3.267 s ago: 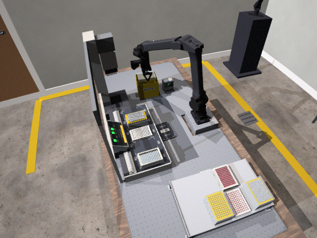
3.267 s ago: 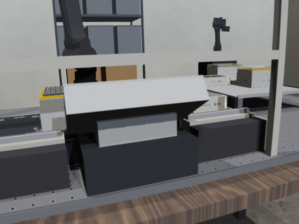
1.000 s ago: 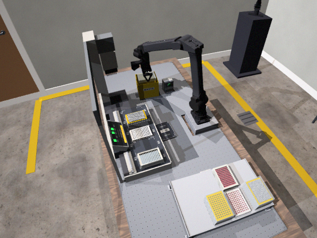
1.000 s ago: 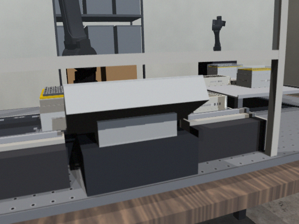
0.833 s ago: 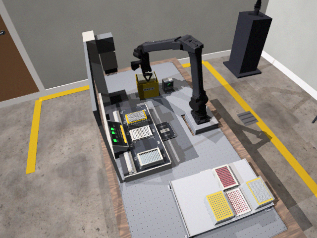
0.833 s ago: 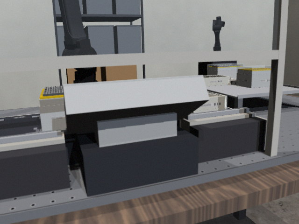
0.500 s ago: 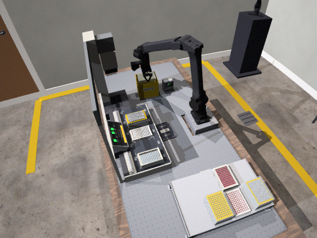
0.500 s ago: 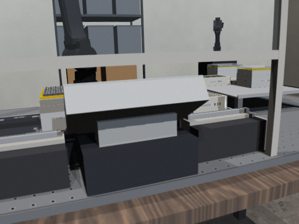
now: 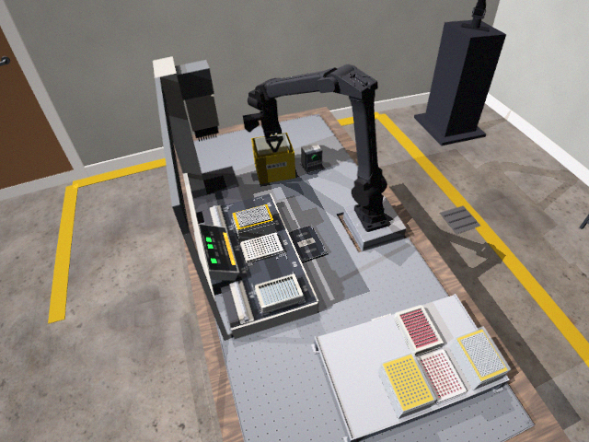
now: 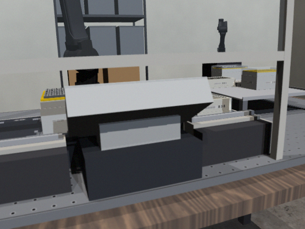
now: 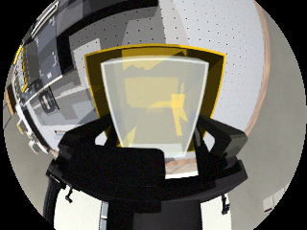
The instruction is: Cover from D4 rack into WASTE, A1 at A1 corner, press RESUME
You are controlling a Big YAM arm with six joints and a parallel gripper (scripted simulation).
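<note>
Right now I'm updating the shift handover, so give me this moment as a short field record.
gripper: shut on the clear cover
cover position: held above the yellow waste bin opening
D4 tip rack: yellow-rimmed, no cover on it
RESUME box: beside the bin, untouched
shelf labware: four items on the shelf unit

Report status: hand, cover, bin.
Hand shut on clear cover. Cover held over yellow waste bin, not released. Nothing blocking the drop.

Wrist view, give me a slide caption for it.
Gripper holds the clear cover over the open yellow bin.
</note>
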